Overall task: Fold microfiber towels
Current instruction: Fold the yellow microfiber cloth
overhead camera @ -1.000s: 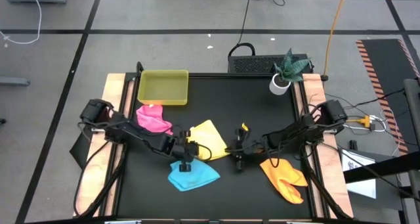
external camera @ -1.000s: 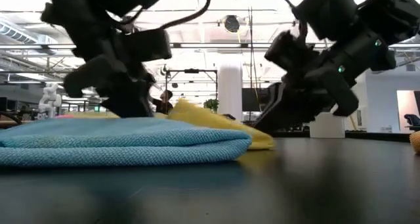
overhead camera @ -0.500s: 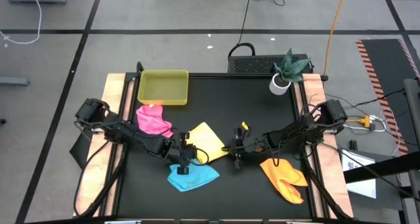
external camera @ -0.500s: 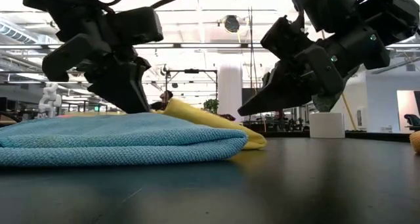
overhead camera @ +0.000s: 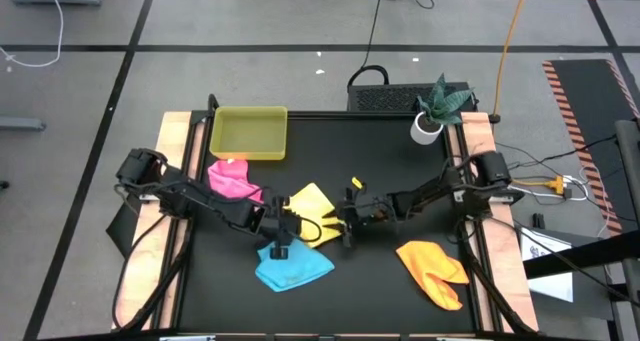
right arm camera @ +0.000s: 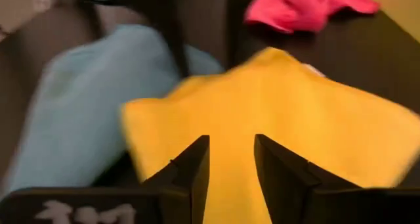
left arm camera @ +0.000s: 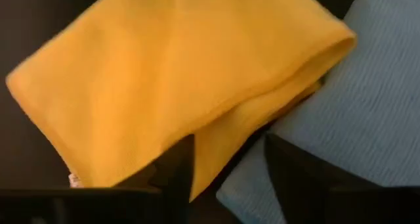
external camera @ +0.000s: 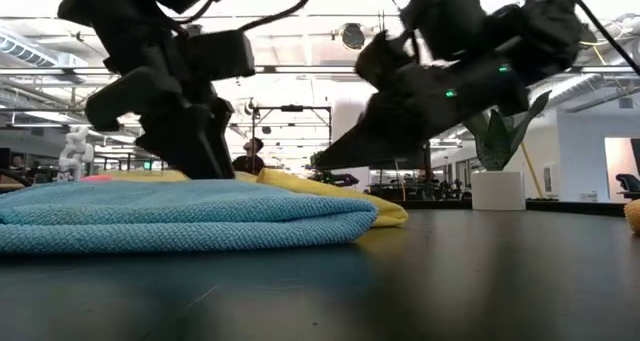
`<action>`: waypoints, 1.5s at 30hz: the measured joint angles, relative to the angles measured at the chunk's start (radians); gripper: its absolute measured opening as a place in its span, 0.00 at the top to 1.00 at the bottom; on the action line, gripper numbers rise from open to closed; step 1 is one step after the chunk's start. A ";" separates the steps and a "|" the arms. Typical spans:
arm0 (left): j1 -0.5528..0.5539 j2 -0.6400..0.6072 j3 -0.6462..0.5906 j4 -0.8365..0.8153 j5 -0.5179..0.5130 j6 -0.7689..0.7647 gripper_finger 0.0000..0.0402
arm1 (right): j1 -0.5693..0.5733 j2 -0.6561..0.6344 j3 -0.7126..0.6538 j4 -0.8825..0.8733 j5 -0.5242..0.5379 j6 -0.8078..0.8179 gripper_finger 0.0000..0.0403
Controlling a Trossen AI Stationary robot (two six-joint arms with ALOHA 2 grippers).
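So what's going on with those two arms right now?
Left gripper, right gripper both open over yellow towel. Towel folded, released. Blue towel alongside.

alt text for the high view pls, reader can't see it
Looking straight down on a black table, both arms meet at a folded yellow towel mid-table, the left claw and right claw at opposite sides of it. A blue towel lies just in front, a pink one by the yellow-green tray, an orange one to the right.

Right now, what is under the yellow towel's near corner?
The yellow towel overlaps the blue towel at that corner; elsewhere it lies on the black table. Anything beneath its folded middle is hidden.
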 joint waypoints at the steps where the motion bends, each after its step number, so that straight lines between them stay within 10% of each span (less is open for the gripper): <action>1: 0.005 0.000 0.000 -0.007 0.004 0.005 0.49 | -0.016 0.010 0.016 -0.013 0.003 0.001 0.72; 11: 0.031 -0.055 0.002 0.098 -0.149 0.100 0.36 | -0.146 0.118 0.047 -0.049 0.011 0.010 0.88; 16: 0.037 -0.054 0.001 0.235 -0.145 0.200 0.40 | -0.158 0.099 0.022 -0.071 0.180 0.046 0.99; 21: 0.037 -0.051 0.001 0.266 -0.137 0.212 0.44 | -0.126 -0.005 -0.068 -0.099 0.380 0.104 0.98; 33: 0.072 0.072 0.001 0.461 -0.004 0.286 0.52 | -0.047 -0.262 -0.208 -0.086 0.344 0.132 0.94; 45: 0.117 0.140 0.000 0.458 0.120 0.262 0.71 | -0.027 -0.255 -0.218 -0.114 0.344 0.128 0.80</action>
